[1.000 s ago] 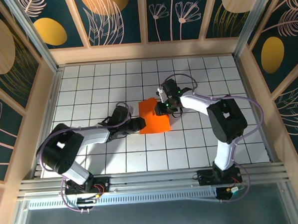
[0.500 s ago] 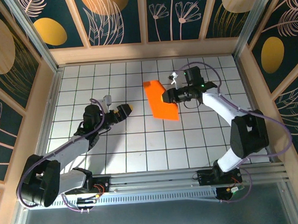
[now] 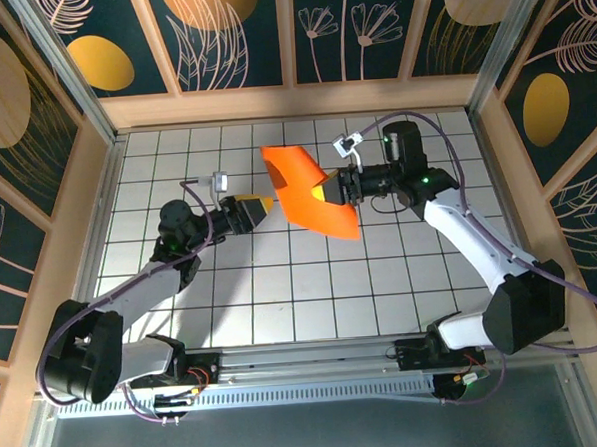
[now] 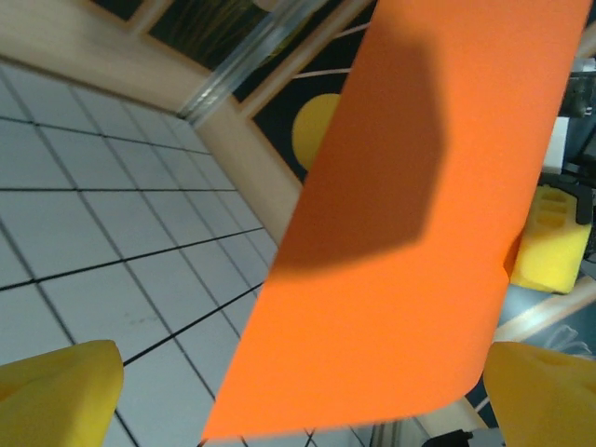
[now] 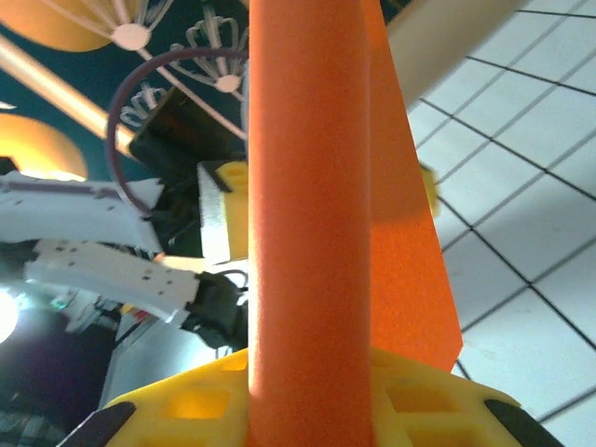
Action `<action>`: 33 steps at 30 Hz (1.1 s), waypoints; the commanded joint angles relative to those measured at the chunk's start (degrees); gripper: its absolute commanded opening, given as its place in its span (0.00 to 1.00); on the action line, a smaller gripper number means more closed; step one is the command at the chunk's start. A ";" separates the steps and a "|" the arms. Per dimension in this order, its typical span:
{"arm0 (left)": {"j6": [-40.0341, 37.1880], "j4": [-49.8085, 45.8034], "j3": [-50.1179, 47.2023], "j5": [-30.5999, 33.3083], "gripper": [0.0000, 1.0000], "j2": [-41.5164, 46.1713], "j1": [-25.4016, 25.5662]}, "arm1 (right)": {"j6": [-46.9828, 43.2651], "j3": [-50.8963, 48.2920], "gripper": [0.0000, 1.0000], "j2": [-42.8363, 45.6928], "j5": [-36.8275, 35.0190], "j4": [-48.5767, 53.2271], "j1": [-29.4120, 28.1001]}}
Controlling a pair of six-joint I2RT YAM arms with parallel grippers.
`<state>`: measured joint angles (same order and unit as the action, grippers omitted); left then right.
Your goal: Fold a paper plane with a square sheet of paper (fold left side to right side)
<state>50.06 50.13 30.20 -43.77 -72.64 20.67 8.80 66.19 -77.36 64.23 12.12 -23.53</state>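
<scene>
White grid-tiled table (image 3: 283,304) inside a wood-framed enclosure; wall panels (image 3: 228,32) dark teal with gold ovals and pale leaf outlines. Folded orange paper sheet (image 3: 305,193) held clear of the surface, toward 12 o'clock of centre; right gripper (image 3: 329,190) clamped on its 3 o'clock edge; left gripper (image 3: 253,208) just beside its 9 o'clock edge, jaws wide apart.

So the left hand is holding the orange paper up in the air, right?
Not quite. It is the right hand that holds the orange paper up in the air, as the top external view shows. The left hand is open and grips nothing.
</scene>
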 commanded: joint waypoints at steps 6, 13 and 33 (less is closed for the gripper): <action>-0.73 8.57 5.85 -10.55 0.94 -3.73 0.69 | 3.27 0.94 0.27 -1.06 2.66 -4.17 -1.36; -4.41 2.96 6.46 -8.65 0.04 -3.45 0.89 | 1.71 0.95 0.28 -2.79 -3.96 -1.62 1.04; -12.67 -36.09 16.39 3.46 0.00 -23.21 0.87 | 8.13 -12.19 0.45 -4.55 -33.19 -2.40 7.62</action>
<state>40.95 23.66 43.66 -43.31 -93.34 21.39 15.07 55.72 -80.58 35.90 10.85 -16.10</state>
